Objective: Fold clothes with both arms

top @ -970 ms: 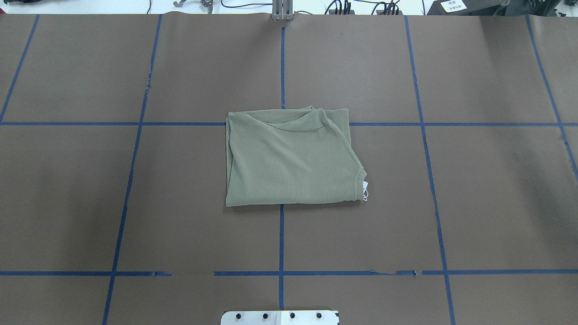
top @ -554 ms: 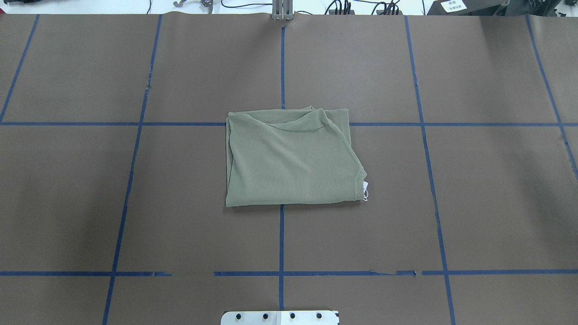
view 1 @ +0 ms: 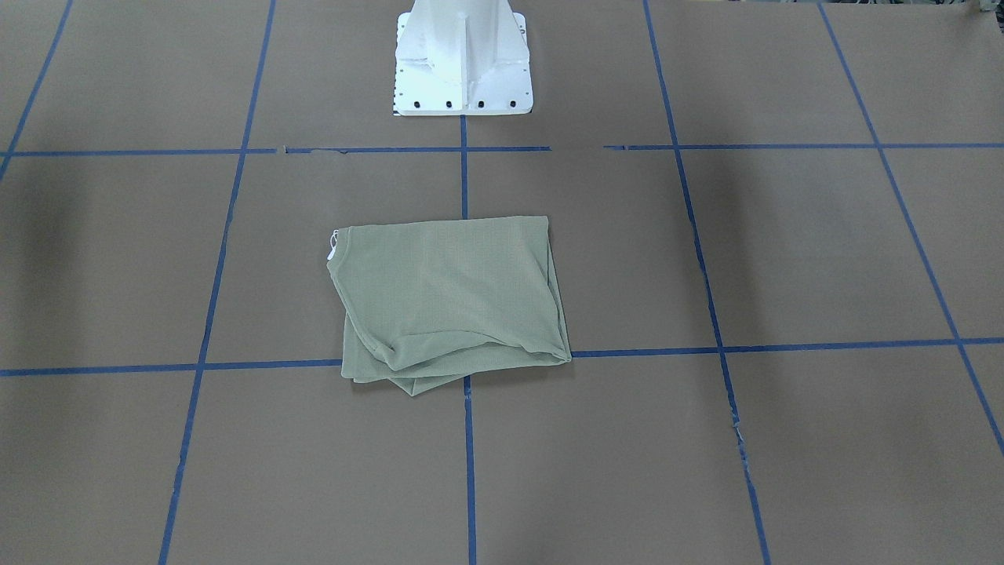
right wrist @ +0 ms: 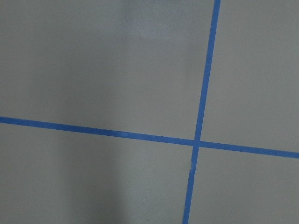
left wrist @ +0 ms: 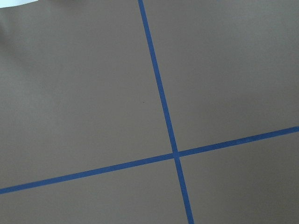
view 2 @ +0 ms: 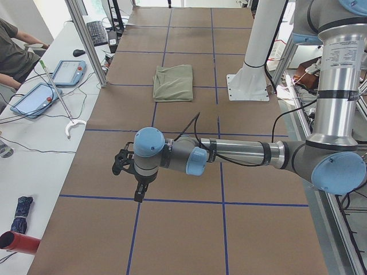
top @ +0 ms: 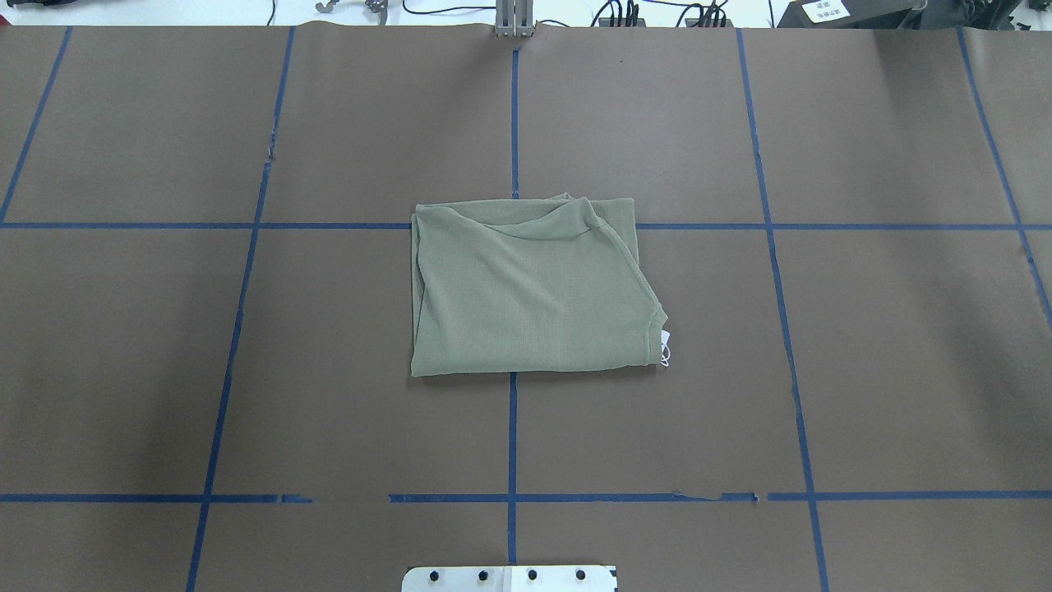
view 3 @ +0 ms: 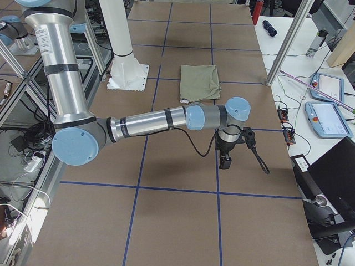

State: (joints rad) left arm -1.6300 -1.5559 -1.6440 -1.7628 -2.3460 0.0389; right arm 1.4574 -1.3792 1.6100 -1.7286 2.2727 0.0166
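Shirt: sage-green knit shirt [top: 526, 288] [view 1: 447, 298] [view 2: 173, 83] [view 3: 200, 83], folded to a rough rectangle, lying flat mid-table. It sits where the centre tape line meets a cross line.
Shirt edges: side nearest the robot is straight. Far side is bunched, w/ loose layers showing.
Tag: small white hang tag [top: 665, 339] [view 1: 332, 243] pokes out at the near corner on the robot's right.
Table: brown cover [top: 822, 123] marked in squares by blue tape lines [top: 764, 247].
Pedestal: white pedestal [view 1: 463, 55] at the robot's edge, in line w/ the shirt, well apart from it.
Left arm: left arm [view 2: 241, 152] stretched out low over the table's left end, well apart from the shirt.
Left claw: left gripper [view 2: 138, 197] points down over the cover, near a tape line. Apart or together: can't tell from this side angle.
Right arm: right arm [view 3: 144, 123] reaches out low at the other end. The gripper end is nearer the shirt but not touching it.
Right claw: right gripper [view 3: 224, 164] points down over bare cover. Can't tell its state either.
Wrist cams: each shows brown cover and one tape crossing [left wrist: 175, 155] [right wrist: 196, 142], the left also a white edge at top left.
Side bench: person [view 2: 11, 48] seated by two tablets [view 2: 69, 71].
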